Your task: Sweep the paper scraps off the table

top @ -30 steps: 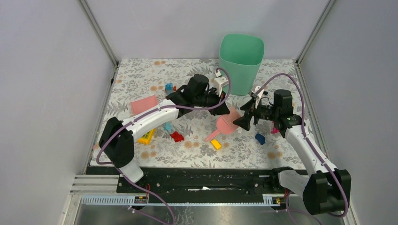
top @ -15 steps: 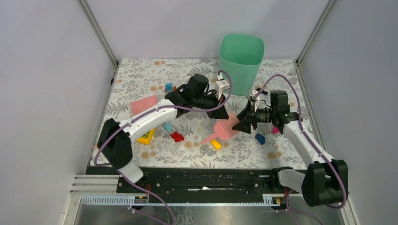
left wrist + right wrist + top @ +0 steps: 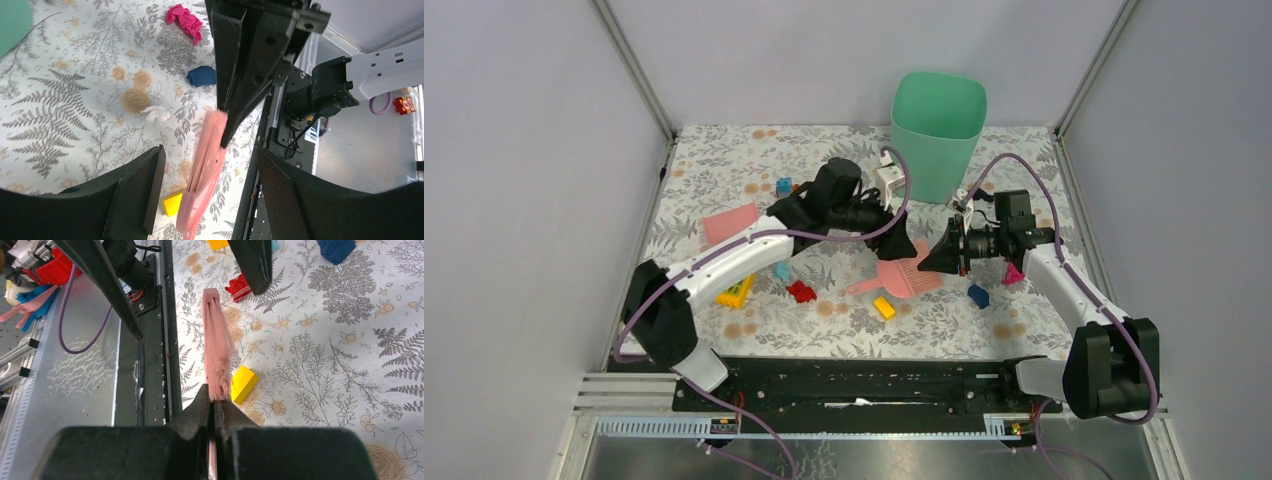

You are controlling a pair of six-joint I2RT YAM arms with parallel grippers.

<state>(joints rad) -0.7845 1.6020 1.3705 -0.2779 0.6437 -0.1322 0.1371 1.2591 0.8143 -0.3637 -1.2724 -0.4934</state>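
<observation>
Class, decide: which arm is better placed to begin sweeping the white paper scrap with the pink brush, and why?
Right. The right gripper is shut on the pink brush, while the left gripper stands open around it. A paper scrap lies near the brush on the table.

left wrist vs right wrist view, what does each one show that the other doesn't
Only the left wrist view shows a white paper scrap, a magenta piece and the green bin's edge. Only the right wrist view shows a red toy piece on the table. Both show the pink brush in the shut right gripper, a yellow brick and a dark blue piece.
</observation>
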